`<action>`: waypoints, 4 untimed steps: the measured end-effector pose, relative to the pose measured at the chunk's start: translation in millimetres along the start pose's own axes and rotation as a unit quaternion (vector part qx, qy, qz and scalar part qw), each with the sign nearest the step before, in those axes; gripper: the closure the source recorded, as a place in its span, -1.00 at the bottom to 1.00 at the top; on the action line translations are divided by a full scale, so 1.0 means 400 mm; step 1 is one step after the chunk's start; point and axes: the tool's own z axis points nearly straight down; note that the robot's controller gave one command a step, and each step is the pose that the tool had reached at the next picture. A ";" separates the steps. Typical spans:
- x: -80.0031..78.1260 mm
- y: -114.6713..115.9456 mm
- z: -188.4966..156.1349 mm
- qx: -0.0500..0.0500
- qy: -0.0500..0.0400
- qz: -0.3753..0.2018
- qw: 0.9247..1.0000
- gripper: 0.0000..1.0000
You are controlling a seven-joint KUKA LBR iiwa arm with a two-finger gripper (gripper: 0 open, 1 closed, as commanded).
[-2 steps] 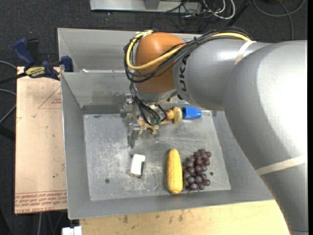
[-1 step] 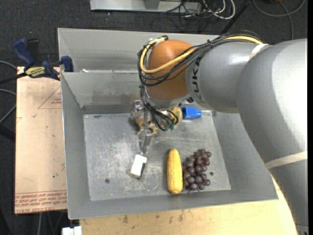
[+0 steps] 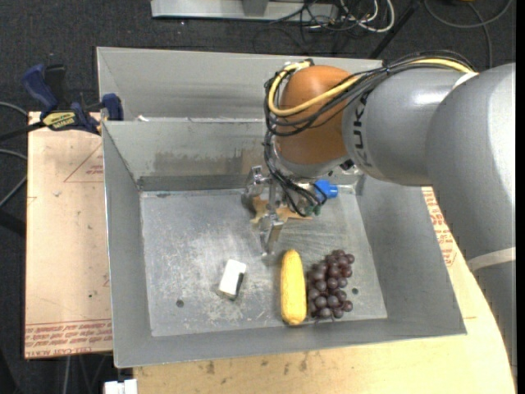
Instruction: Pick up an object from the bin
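Grey and bulky, the arm [image 3: 426,130] comes in from 3 o'clock, highest above the bin. It ends in an orange cover [image 3: 312,113] looped with yellow and black cables [image 3: 283,84]. Below the cover the gripper [image 3: 268,243] points down at the grey metal bin [image 3: 189,220], near the middle of its floor. From this angle I cannot tell whether it is spread or pressed together.

Going left to right across the floor, a small white block [image 3: 232,279] lies alone at about 7 o'clock from the gripper, clearly apart from it. Next is a yellow corn cob [image 3: 293,286], lying lengthwise toward the near wall. Its upper end is just beside the gripper's tip at about 3 o'clock, and whether the two touch is unclear. A bunch of dark purple grapes [image 3: 330,283] lies against the cob's right side, at about 4 o'clock from the gripper.
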 end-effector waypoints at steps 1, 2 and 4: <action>-0.031 0.000 -0.054 -0.001 0.000 -0.060 0.998 -1.00; -0.004 -0.099 -0.065 -0.002 -0.001 -0.016 1.000 -1.00; 0.016 -0.158 0.013 -0.001 -0.002 -0.142 0.990 1.00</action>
